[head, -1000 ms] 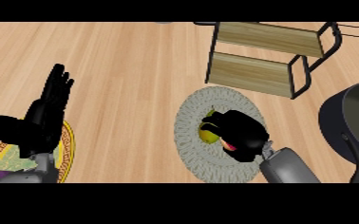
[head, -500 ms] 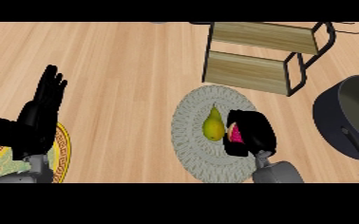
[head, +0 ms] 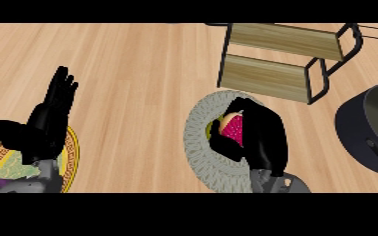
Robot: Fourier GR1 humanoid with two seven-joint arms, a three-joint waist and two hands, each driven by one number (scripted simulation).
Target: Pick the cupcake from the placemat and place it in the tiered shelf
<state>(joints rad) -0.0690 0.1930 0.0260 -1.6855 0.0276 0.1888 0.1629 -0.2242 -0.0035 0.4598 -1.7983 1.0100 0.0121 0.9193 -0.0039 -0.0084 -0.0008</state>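
Observation:
The cupcake [head: 235, 128], with a pink wrapper and a pale top, sits over the round grey woven placemat [head: 198, 147] at lower centre. My right hand [head: 264, 135] covers it from the right, with fingers curled over its far side and the thumb under its near side. Only part of the cupcake shows. The tiered shelf [head: 275, 72], wooden boards in a black frame, stands just beyond the placemat at upper right. My left hand [head: 46, 122] rests open at the left edge, fingers up.
A patterned plate [head: 71, 155] with a gold rim lies under my left hand. A large dark round vessel [head: 360, 125] sits at the right edge. Bare wooden counter [head: 140, 70] spreads between the left hand and the placemat.
My right hand has closed round the cupcake, which is now less hidden, and hand and cupcake sit nearer the mat's far edge. The left hand has barely moved.

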